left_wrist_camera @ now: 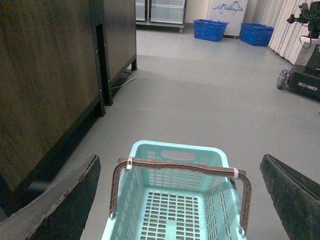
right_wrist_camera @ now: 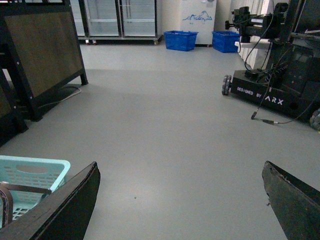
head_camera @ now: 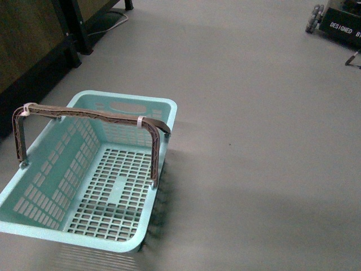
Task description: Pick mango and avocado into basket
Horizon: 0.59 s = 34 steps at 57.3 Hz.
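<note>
Aloft, left end effector [left_wrist_camera: 180, 162] spread wide above basket [left_wrist_camera: 176, 146], right end effector [right_wrist_camera: 180, 170] equally wide over floor [right_wrist_camera: 165, 110].

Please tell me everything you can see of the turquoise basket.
The basket looks like light turquoise plastic. It is rectangular, with slotted lattice walls and floor and a cut-out grip in its far end wall. Brown ribbed handles stand raised across it, with white clips near their corners. It is empty and sits upright on the grey floor, and nothing else touches it.
</note>
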Each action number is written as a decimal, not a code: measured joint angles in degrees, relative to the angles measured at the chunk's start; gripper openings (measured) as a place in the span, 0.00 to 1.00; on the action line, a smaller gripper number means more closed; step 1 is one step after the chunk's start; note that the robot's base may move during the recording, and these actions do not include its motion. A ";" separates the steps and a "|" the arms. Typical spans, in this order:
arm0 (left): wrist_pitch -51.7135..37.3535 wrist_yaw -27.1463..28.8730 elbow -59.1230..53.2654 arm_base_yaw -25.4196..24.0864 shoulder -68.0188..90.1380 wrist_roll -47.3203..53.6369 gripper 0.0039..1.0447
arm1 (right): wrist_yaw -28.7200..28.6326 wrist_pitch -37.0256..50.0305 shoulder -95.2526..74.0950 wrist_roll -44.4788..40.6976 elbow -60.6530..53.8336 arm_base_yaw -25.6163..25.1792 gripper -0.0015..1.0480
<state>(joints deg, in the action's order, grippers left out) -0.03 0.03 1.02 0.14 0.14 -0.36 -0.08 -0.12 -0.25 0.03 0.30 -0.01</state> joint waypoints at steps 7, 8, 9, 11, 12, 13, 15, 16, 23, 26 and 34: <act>0.00 -0.02 0.00 0.00 0.00 0.00 0.93 | 0.00 0.00 0.00 -0.02 0.00 0.00 0.93; 0.00 0.00 0.00 0.00 0.00 0.00 0.93 | 0.00 0.00 0.00 0.00 0.00 0.00 0.93; 0.00 -0.02 0.00 0.00 0.00 0.00 0.93 | 0.00 0.00 0.00 -0.02 0.00 0.00 0.93; 0.00 -0.02 0.00 0.00 0.00 0.00 0.93 | 0.00 0.00 0.00 -0.02 0.00 0.00 0.93; 0.00 0.00 0.00 0.00 0.00 0.00 0.93 | 0.00 0.00 0.00 0.00 0.00 0.00 0.93; 0.00 0.00 0.00 0.00 0.00 0.00 0.93 | 0.00 0.00 0.00 -0.02 0.00 0.00 0.93; 0.00 0.00 0.00 0.00 0.00 0.00 0.93 | 0.02 0.00 0.00 0.00 0.00 0.00 0.93; 0.00 0.00 0.00 0.00 0.00 0.00 0.93 | 0.00 0.00 0.00 0.00 0.00 0.00 0.93; 0.00 0.00 0.00 0.00 0.00 0.00 0.93 | 0.00 0.00 0.00 0.00 0.00 0.00 0.93; 0.00 0.00 0.00 0.00 0.00 0.00 0.93 | 0.02 0.00 0.00 -0.02 0.00 0.00 0.93; 0.00 -0.02 0.00 0.00 0.00 0.00 0.93 | 0.00 0.00 0.00 -0.02 0.00 0.00 0.93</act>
<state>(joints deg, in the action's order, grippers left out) -0.03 0.01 1.02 0.14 0.14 -0.36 -0.08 -0.12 -0.25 0.01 0.30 -0.01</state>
